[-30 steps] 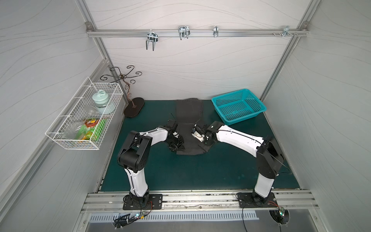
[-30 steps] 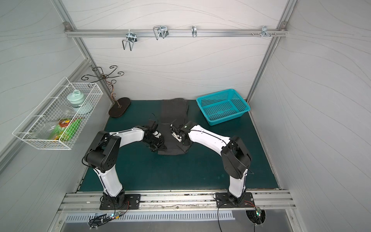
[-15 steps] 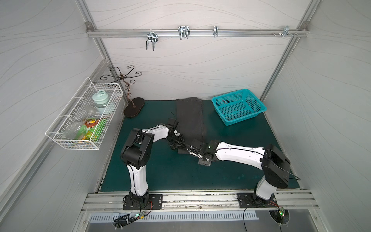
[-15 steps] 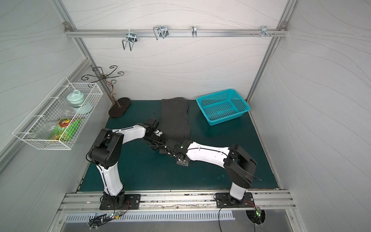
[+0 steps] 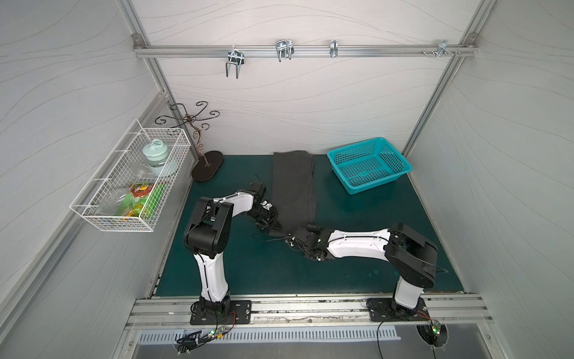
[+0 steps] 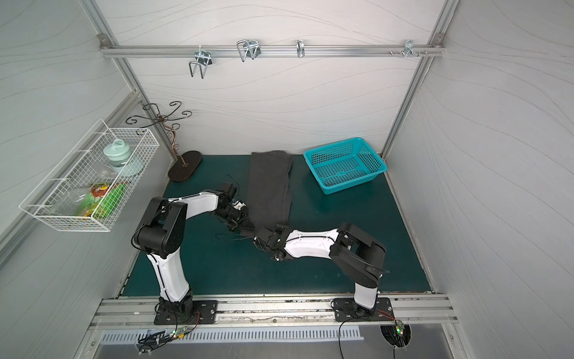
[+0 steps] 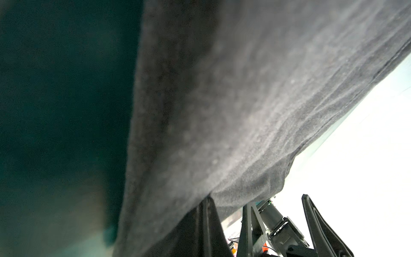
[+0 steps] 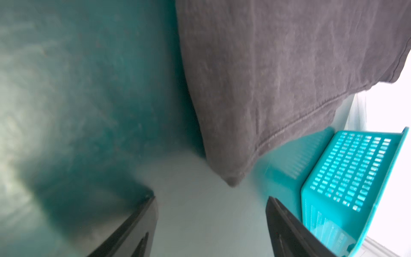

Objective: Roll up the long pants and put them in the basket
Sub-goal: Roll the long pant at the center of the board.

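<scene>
The long pants [image 5: 293, 186] [image 6: 268, 186] are laid as a narrow, folded strip on the green bench [image 5: 310, 270], running from the back wall towards the front rail. Their near left corner is clenched in the left claw [image 5: 275, 228] [image 6: 245, 228], and in the left wrist view the grey cloth [image 7: 222, 111] is seen lifted off the bench. The right claw [image 5: 295, 236] [image 6: 262, 233] is held just beside it at the same near end, released, its fingers [image 8: 138, 224] spread with only bare bench between them and a cloth corner [image 8: 278, 66] ahead. The bench in front of the pants is crossed by the right forearm. A teal basket [image 5: 379, 183] [image 8: 347, 173] is set near the far right of the strip, not touching it. A scrolled metal stand [image 5: 207, 169] is placed at the back left corner, well apart. A wire basket [image 5: 161, 129] with a jar and packets is hung on the left wall.
</scene>
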`<state>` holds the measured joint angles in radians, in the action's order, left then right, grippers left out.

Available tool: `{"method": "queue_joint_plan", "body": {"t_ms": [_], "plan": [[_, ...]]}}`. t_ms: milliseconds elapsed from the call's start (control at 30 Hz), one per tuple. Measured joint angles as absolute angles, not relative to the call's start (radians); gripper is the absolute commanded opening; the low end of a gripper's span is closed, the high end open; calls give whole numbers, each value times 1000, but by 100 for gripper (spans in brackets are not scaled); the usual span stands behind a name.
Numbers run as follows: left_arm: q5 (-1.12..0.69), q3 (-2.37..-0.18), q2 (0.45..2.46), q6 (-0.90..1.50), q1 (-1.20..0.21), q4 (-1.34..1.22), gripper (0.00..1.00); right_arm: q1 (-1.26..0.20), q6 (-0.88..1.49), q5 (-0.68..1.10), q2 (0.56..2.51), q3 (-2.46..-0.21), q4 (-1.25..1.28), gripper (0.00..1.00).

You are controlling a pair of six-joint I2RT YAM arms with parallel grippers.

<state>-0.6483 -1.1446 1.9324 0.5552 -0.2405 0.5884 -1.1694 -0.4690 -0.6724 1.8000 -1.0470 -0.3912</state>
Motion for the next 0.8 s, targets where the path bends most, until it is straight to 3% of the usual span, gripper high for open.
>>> {"method": "queue_joint_plan", "body": {"t_ms": [800], "plan": [[-654, -1144, 1933, 525, -240, 596, 0, -1165, -565, -787, 1982, -1206, -249, 77]]}}
